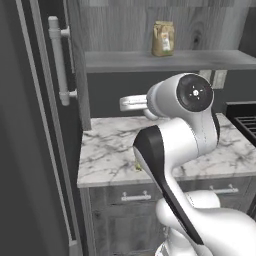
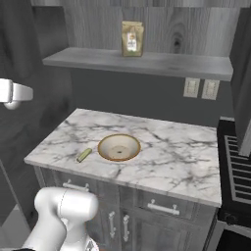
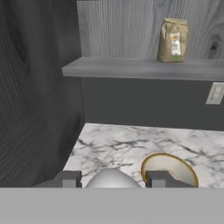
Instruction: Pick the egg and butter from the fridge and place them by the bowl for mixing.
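Observation:
In the hand view my gripper (image 3: pixel 112 178) is shut on the egg (image 3: pixel 111 180), a small white ball held between the two dark fingertips (image 3: pixel 68 179). It hangs in front of the left part of the marble counter (image 3: pixel 113 140). The bowl (image 3: pixel 168 168), tan-rimmed and pale cream inside, sits just to the right of the egg in this view. From the right base view the bowl (image 2: pixel 119 147) sits near the counter's front, and the butter (image 2: pixel 84 155), a small olive stick, lies on the marble just left of it. The fridge's inside is out of view.
A brown paper bag (image 2: pixel 132 38) stands on the grey wall shelf (image 2: pixel 147 62) above the counter. A tall dark panel with a pale bar handle (image 1: pixel 60 60) rises left of the counter. A stove (image 2: pixel 238 166) borders the counter on the right. Drawers with handles (image 2: pixel 159 207) lie below.

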You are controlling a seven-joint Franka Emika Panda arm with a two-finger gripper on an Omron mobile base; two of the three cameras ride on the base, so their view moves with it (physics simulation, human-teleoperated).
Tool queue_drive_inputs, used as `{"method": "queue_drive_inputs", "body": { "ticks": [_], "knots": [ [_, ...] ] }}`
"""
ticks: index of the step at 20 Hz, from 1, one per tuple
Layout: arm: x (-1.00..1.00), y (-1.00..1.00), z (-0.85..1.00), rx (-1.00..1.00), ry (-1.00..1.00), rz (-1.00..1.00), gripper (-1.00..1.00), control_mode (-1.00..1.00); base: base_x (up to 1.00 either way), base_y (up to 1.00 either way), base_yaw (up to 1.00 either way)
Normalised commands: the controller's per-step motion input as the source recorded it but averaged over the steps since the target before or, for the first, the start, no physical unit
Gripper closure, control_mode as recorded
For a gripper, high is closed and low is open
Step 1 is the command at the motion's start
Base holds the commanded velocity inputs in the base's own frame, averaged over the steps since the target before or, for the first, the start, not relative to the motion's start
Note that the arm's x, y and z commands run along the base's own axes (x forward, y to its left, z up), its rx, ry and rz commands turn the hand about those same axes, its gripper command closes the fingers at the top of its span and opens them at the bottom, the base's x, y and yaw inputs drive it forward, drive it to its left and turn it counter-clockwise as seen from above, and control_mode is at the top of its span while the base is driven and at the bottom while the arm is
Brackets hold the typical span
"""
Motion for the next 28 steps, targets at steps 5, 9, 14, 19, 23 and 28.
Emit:
{"method": "queue_drive_inputs", "body": {
  "ticks": [5, 9, 14, 19, 23, 28],
  "knots": [
    [0.0, 0.0, 0.0, 0.0, 0.0, 0.0, 1.0, 1.0, 0.35, -0.11, -0.03],
    [0.0, 0.0, 0.0, 0.0, 0.0, 0.0, 1.0, 1.0, 0.39, 0.0, -0.12],
    [0.0, 0.0, 0.0, 0.0, 0.0, 0.0, 1.0, 1.0, 0.44, 0.0, -0.09],
    [0.0, 0.0, 0.0, 0.0, 0.0, 0.0, 1.0, 1.0, 0.71, 0.0, -0.04],
    [0.0, 0.0, 0.0, 0.0, 0.0, 0.0, 1.0, 1.0, 0.6, 0.0, 0.0],
    [0.0, 0.01, -0.03, 0.0, 0.04, -0.01, 1.0, -1.0, 0.07, 0.01, 0.0]
  ]
}}
